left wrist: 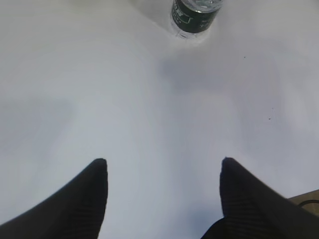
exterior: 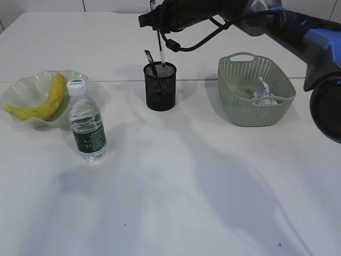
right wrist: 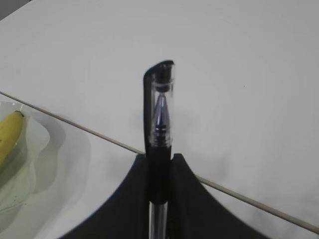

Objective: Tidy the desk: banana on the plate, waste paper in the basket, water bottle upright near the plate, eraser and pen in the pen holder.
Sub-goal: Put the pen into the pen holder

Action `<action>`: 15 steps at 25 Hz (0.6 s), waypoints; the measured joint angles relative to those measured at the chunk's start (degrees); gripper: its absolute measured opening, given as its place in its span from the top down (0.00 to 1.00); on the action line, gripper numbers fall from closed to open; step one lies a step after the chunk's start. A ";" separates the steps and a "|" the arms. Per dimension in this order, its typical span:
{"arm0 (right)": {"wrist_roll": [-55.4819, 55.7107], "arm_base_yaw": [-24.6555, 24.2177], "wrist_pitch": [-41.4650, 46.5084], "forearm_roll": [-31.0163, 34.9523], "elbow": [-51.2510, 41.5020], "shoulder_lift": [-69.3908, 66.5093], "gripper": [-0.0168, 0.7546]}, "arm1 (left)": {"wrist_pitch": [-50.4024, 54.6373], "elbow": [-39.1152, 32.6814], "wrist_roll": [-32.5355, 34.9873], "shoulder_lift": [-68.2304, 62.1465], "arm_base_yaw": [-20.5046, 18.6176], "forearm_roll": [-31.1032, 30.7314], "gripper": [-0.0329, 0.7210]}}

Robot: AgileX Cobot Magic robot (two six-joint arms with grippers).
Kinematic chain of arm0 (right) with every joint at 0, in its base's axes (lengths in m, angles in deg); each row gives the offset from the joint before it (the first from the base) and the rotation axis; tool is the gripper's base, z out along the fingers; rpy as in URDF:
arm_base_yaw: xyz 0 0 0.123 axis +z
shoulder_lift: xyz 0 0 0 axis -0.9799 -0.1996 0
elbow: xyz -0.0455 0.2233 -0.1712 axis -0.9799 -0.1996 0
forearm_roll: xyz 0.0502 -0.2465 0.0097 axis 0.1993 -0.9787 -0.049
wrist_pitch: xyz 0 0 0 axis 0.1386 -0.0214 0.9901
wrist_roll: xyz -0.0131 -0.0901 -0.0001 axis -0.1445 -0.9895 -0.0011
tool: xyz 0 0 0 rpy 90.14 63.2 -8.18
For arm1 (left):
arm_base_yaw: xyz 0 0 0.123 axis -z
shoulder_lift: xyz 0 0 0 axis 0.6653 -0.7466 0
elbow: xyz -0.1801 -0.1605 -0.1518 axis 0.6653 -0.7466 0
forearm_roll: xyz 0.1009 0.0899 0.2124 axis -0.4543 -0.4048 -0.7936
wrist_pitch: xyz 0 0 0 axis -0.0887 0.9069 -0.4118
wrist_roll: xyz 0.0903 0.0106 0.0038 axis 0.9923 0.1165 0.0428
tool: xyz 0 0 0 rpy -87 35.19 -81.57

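From here I see my right gripper (right wrist: pixel 160 172) clamped tight on a pen (right wrist: pixel 160 124), its two dark fingers pressed against the barrel on either side. In the right wrist view the capped end of the pen stands clear of the fingertips, clip and clear cap showing. In the exterior view that arm reaches in from the right and holds the pen (exterior: pixel 161 45) roughly upright over the black mesh pen holder (exterior: pixel 160 86), its lower end at or just inside the rim; I cannot tell whether it touches anything inside. Another dark pen (exterior: pixel 149 60) already leans in the holder.

My left gripper (left wrist: pixel 163 172) hangs over bare white desk (left wrist: pixel 99 89) with its fingers spread wide and nothing between them. The base of the water bottle (left wrist: pixel 194 17) shows at the top edge of that view.

The bottle (exterior: pixel 87 121) stands upright with its white cap on, just in front of the pale green plate (exterior: pixel 18 88) at the left. The banana (exterior: pixel 42 98) lies on that plate. At the right, the green woven basket (exterior: pixel 254 88) holds a crumpled ball of waste paper (exterior: pixel 265 93). I cannot make out an eraser in any view.
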State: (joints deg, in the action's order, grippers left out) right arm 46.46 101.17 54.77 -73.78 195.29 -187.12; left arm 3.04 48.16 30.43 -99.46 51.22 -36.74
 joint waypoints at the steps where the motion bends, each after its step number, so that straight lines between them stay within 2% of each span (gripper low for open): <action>1: -0.03 0.00 -0.13 0.00 0.00 -0.24 0.91 | 0.00 0.00 0.00 0.00 0.00 0.00 0.30; 15: -1.45 0.00 -1.72 1.11 0.00 -1.01 0.91 | 0.00 0.00 0.00 0.00 0.00 0.00 0.30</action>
State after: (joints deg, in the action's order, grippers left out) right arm 45.01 101.17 53.06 -72.67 195.29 -188.13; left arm 3.04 48.16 30.43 -99.46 51.22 -36.74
